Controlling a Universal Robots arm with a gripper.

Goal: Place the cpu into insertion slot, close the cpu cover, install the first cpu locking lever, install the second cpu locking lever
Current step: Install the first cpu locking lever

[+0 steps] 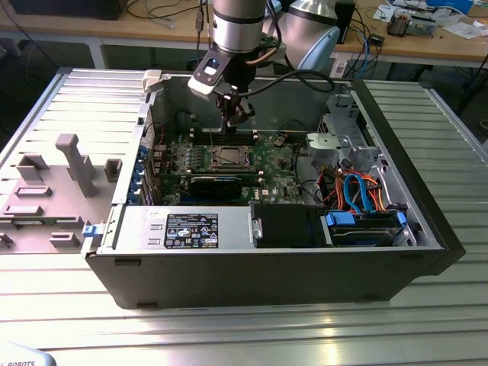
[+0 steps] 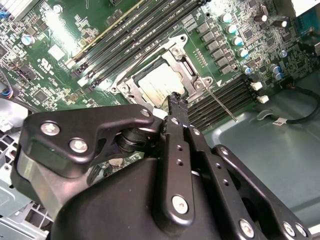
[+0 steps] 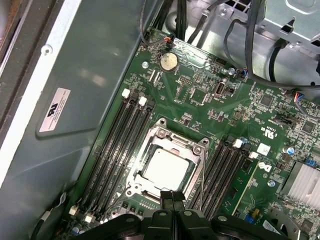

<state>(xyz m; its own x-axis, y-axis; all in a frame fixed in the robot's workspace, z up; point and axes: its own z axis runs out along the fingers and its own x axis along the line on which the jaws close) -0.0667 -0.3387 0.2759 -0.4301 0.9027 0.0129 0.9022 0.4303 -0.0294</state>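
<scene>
Second wrist view showed the clenched, empty claw [image 2: 177, 99] beside the cpu [image 2: 160, 82]; the unlatched locking lever [image 2: 221, 103] looked thin, springy, best pressed near its tip.

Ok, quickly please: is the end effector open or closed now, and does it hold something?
End effector: closed, holding nothing that can be seen, hanging at the edge of the cpu cover.

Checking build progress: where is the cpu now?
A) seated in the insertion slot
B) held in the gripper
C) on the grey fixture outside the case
A: in the first wrist view the cpu lies flat in the insertion slot, framed by the cpu cover.
</scene>
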